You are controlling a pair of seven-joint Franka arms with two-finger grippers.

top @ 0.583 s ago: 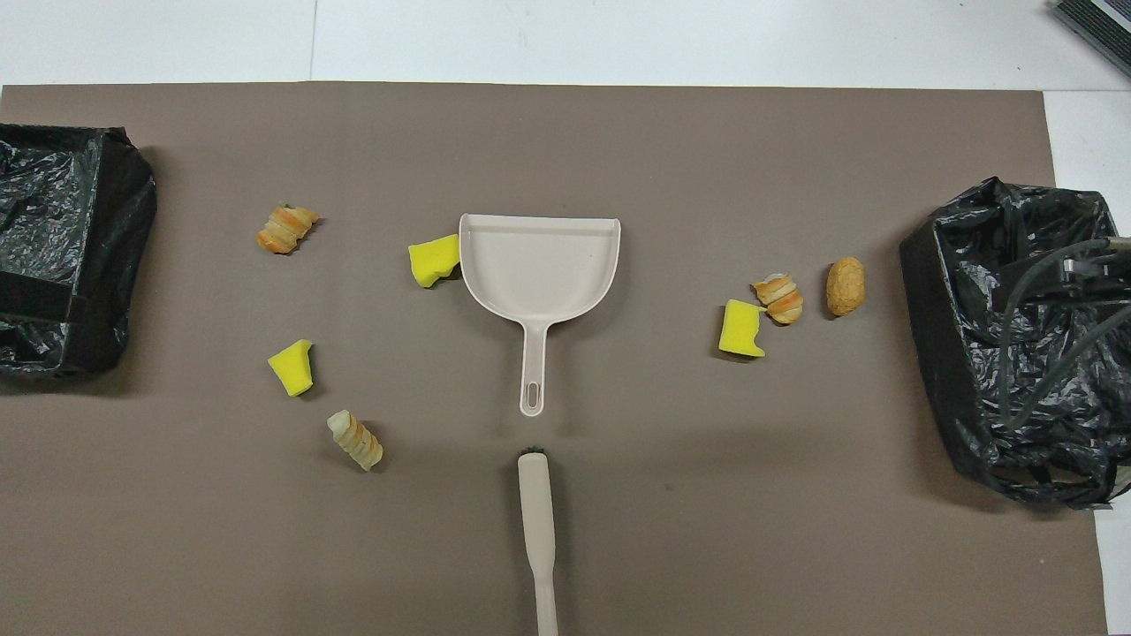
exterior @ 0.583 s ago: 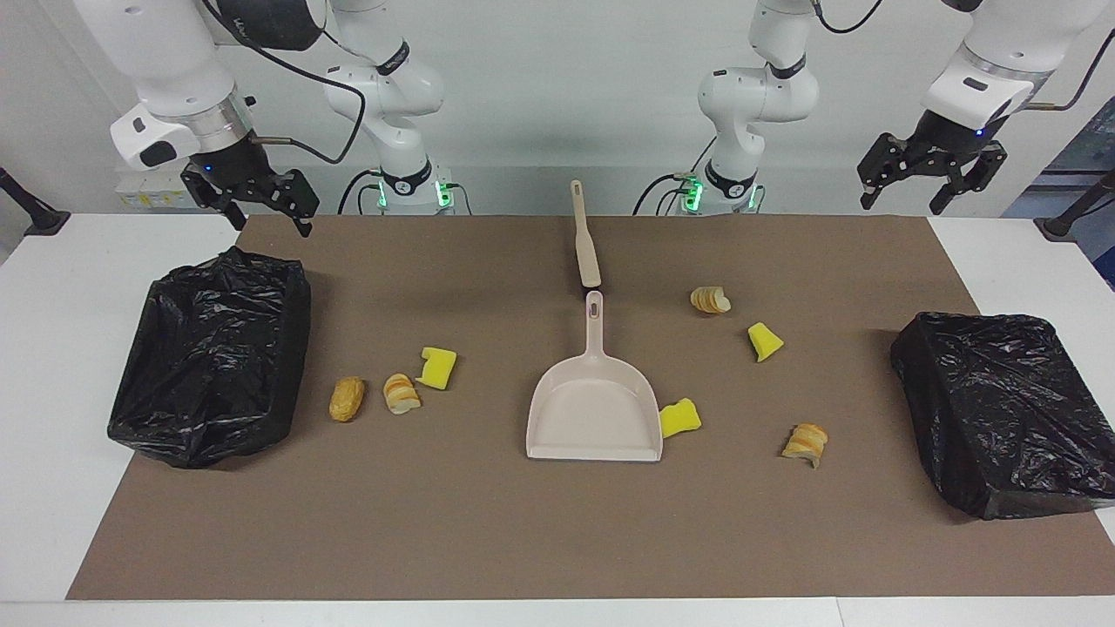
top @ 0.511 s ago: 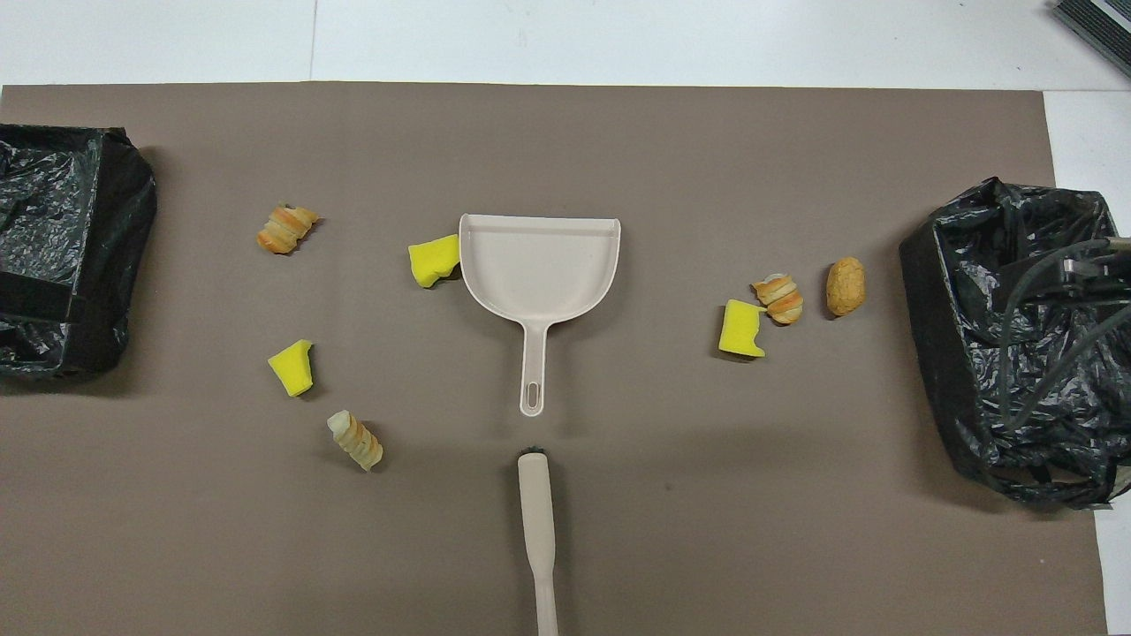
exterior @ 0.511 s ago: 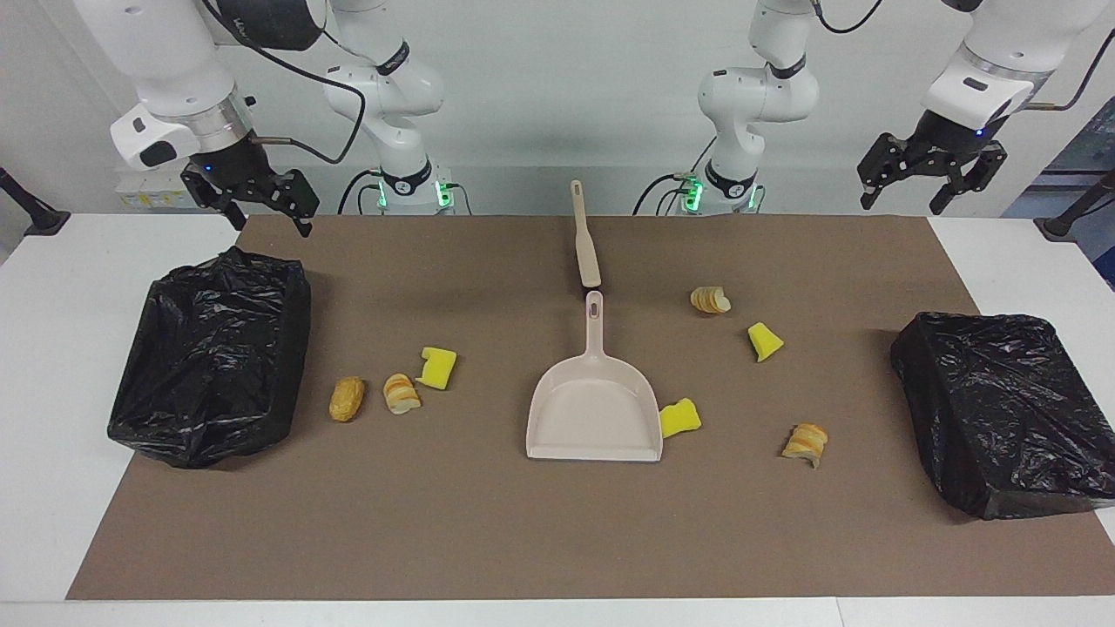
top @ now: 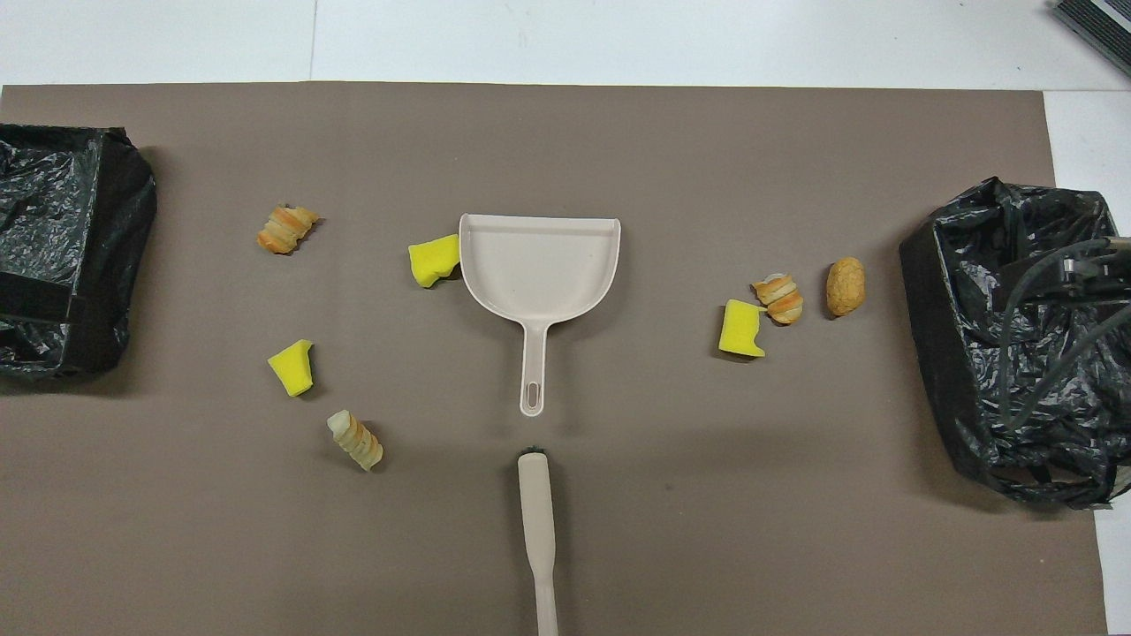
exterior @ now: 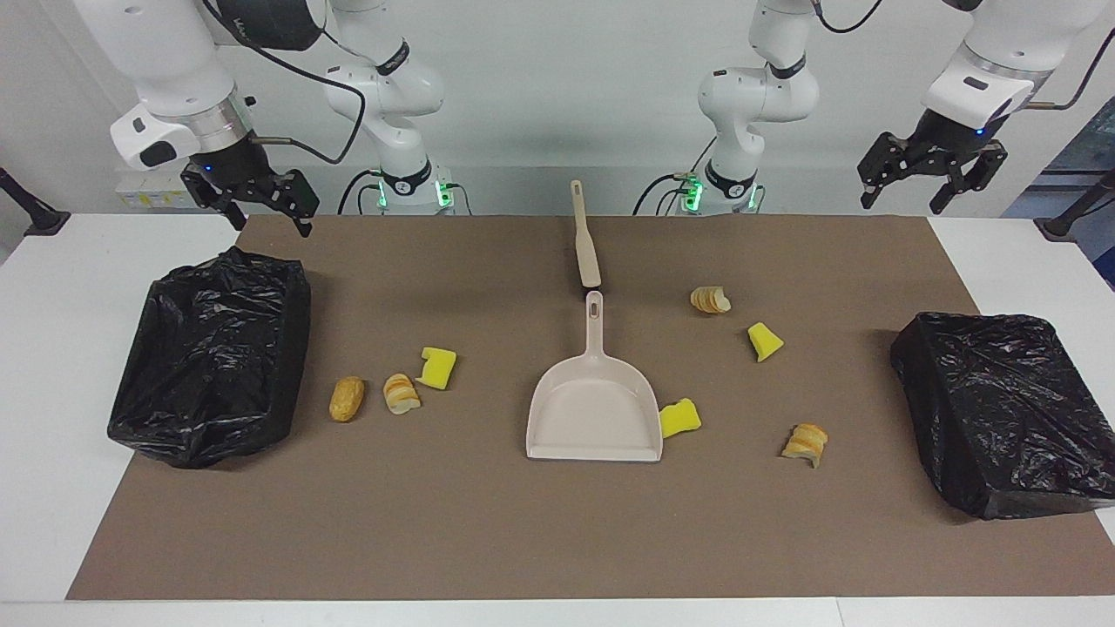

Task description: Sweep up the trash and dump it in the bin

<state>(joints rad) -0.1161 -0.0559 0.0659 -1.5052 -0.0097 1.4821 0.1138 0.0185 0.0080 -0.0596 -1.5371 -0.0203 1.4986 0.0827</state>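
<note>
1. A beige plastic dustpan [exterior: 595,414] lies flat at the middle of the brown mat [exterior: 488,522] that covers the white desk [exterior: 52,348], with its handle toward the robots.
2. A beige brush with a slim handle [exterior: 584,244] lies in line with the dustpan's handle, nearer to the robots, a small gap between them.
3. The trash is seven small pieces scattered on the mat: one yellow sponge wedge [exterior: 679,418] touches the dustpan's side.
4. Another yellow wedge [exterior: 765,340] and two striped bread-like chunks [exterior: 711,300] [exterior: 806,442] lie toward the left arm's end.
5. A yellow wedge [exterior: 436,367], a striped chunk [exterior: 401,393] and a tan oval chunk [exterior: 347,398] lie toward the right arm's end.
6. A bin lined with a black plastic bag [exterior: 213,353] [exterior: 1002,409] stands at each end of the mat.
7. The left gripper [exterior: 932,178] hangs raised with its fingers spread, holding nothing.
8. The right gripper [exterior: 253,205] hangs raised near one bin, fingers likewise apart and holding nothing.
</note>
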